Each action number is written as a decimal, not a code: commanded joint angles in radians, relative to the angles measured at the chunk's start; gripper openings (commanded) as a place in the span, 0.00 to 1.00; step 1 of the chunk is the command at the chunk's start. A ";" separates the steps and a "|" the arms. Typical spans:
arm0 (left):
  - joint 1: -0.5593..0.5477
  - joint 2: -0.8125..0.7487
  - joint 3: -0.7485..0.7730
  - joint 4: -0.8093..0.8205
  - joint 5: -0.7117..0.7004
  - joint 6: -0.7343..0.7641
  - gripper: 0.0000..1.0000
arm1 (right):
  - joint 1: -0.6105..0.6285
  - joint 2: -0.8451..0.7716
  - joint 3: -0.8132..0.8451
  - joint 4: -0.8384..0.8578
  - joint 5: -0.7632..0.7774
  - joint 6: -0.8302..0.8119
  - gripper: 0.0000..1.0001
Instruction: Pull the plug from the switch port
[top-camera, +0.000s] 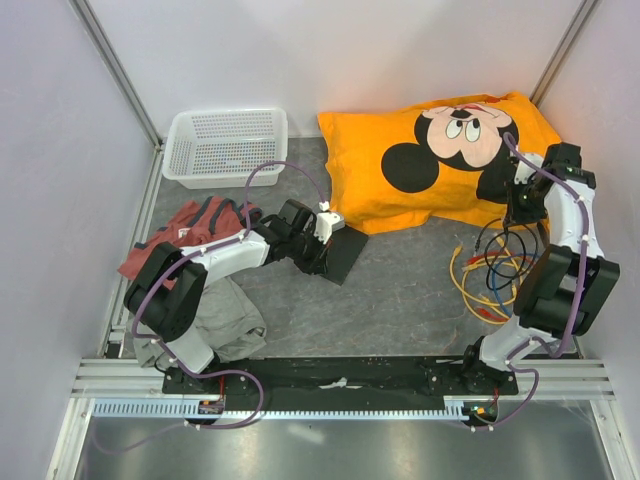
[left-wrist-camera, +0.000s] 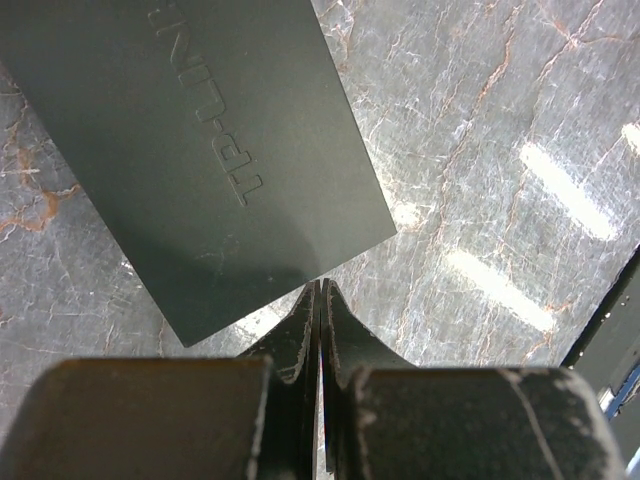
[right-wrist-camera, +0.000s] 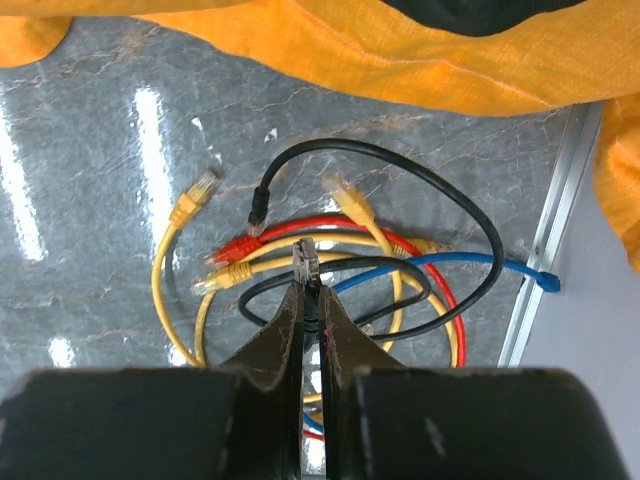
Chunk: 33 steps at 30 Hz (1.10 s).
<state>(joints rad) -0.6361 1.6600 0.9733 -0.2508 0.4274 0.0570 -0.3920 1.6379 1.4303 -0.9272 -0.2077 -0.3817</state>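
Marbled grey tabletop (left-wrist-camera: 480, 150): our left gripper (left-wrist-camera: 320, 290), clamped empty, hovers at the switch (left-wrist-camera: 200, 150)'s near short edge; our right gripper (right-wrist-camera: 308, 288) pinches the plug (right-wrist-camera: 304, 258), well apart.

Left wrist view. The switch (left-wrist-camera: 200, 150), a flat matte black box, lies on the grey marbled worktop (left-wrist-camera: 480, 150) and fills the upper left of the frame, set at an angle. Its top carries embossed lettering (left-wrist-camera: 205, 115) (the frame edge cuts off the end). The left hand (left-wrist-camera: 320, 290) has its two fingers (left-wrist-camera: 345, 325) pressed together with nothing between them. Their tips sit just beside the box's near edge; contact cannot be confirmed. Bright reflections streak the worktop at right.
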 joint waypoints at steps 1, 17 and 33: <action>-0.002 -0.014 0.016 0.015 -0.003 0.014 0.02 | 0.016 0.039 -0.020 0.054 0.062 0.030 0.00; -0.002 -0.019 0.002 0.021 -0.007 0.021 0.02 | 0.041 -0.032 -0.203 0.173 0.127 0.029 0.04; 0.136 -0.040 0.094 -0.039 -0.191 -0.092 0.02 | 0.375 -0.204 -0.149 0.173 -0.278 0.115 0.77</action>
<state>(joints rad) -0.5457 1.6402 1.0260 -0.2897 0.3618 0.0566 -0.1009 1.4536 1.2453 -0.7696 -0.3344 -0.3298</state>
